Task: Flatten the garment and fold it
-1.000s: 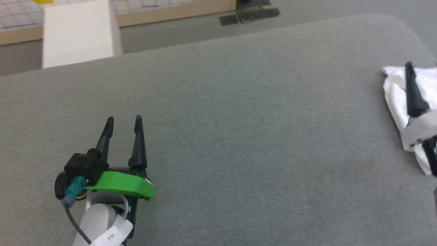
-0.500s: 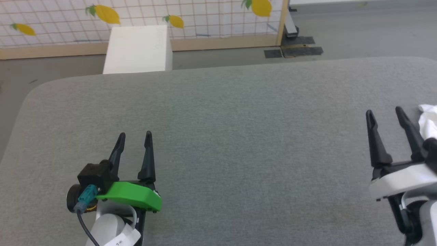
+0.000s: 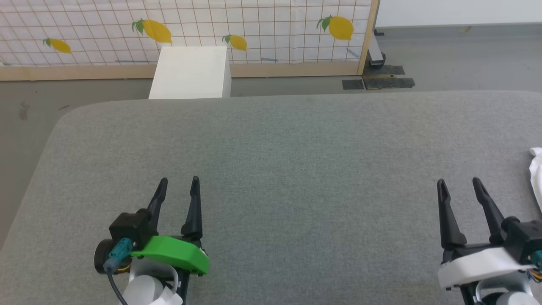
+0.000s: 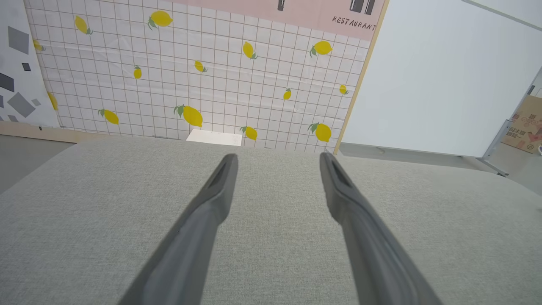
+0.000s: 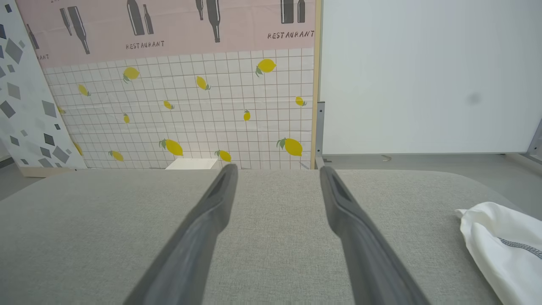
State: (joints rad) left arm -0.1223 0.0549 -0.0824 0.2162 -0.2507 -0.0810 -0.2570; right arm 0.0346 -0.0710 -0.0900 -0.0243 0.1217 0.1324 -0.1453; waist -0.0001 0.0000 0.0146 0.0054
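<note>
Garment lies folded at the far right edge of the grey padded surface. It is a folded white bundle with a line of dark zigzag stitching showing on one fold, and in my head view just a sliver of it pokes in at the right border. None of it is spread out, so I judge I'm at the very end: flattening and folding are done, and my arms have drawn back from it.

My left tool hovers over bare surface at the near left, fingers fully apart and empty. My right tool is at the near right, fingers likewise spread wide with nothing between them. The garment lies near it to the right, not touching.

For the next move I'd just let both tools settle at rest, open and empty, leaving the garment at the right.

As for containers, a white box stands on the floor beyond the surface. Its top looks closed, so I can't tell what it holds. A cardboard carton rests far off, its contents hidden.
</note>
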